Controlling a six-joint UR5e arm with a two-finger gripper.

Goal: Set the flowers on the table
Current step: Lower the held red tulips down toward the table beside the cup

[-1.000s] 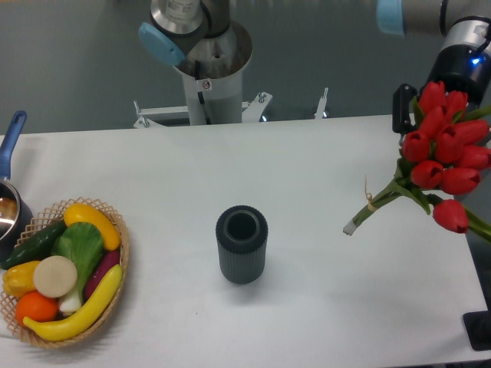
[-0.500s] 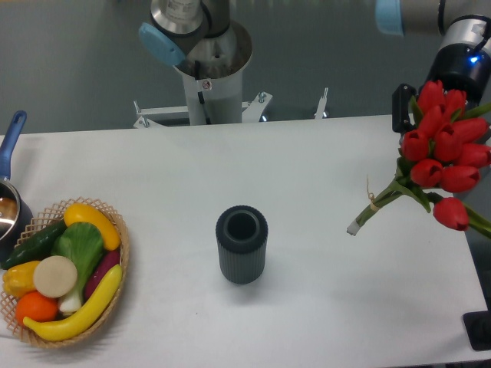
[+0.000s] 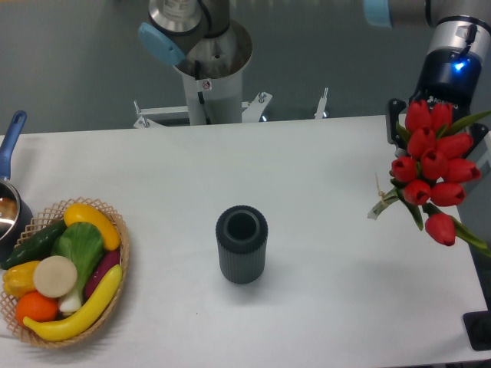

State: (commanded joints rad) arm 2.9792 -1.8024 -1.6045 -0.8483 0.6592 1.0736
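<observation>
1. Hanging at the right edge of the worktop (image 3: 322,161), the flowers (image 3: 430,165) sit up in the air, red heads bunched together, pale stem ends poking left and down.
2. The hand (image 3: 399,123) is mostly hidden behind the blooms; only a dark piece shows beside them, so I cannot tell how its fingers are set, though the bunch looks carried by it.
3. My read: we're in the carry step, bouquet lifted and not yet laid down.
4. Next call, as I judge it: bring the bunch lower over bare worktop, well apart from the dark vase (image 3: 242,244) in the middle, then let go.
5. Far left, the basket of toy produce (image 3: 61,270) and a pan (image 3: 9,201) are out of play.
</observation>
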